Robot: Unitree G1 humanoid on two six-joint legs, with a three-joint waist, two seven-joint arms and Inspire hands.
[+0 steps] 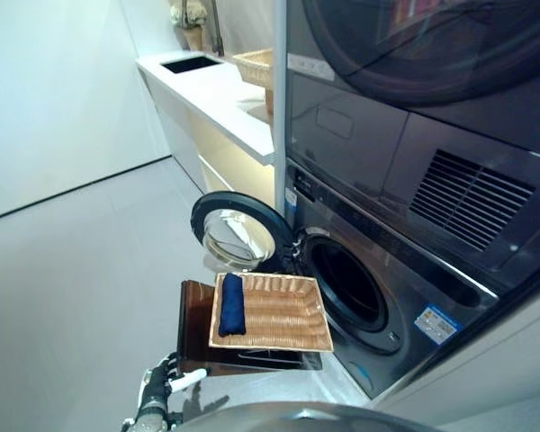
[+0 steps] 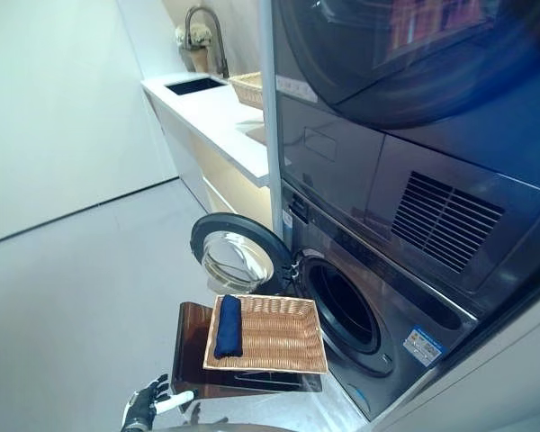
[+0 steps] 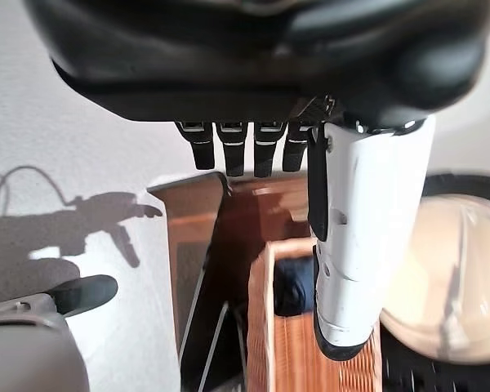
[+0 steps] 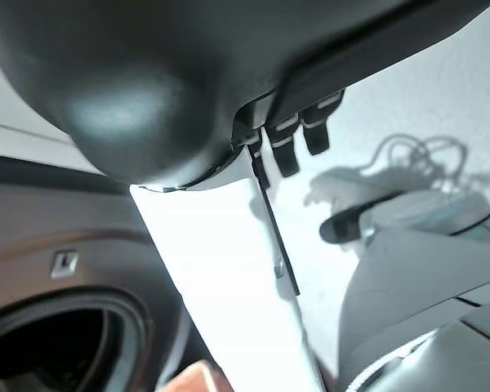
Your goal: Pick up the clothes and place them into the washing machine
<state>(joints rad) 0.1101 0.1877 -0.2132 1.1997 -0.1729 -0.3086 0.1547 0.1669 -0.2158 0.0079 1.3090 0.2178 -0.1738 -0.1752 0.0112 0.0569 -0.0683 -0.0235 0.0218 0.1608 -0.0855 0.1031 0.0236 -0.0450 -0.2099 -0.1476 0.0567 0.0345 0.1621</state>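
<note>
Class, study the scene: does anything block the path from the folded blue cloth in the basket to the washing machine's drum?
Nothing visible does. The blue cloth lies in the wicker basket just before the drum opening, and the washer door is swung open to the side.

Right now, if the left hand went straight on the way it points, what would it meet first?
Probably the brown stool under the wicker basket; the left hand aims at its near edge, though depth is unclear.
</note>
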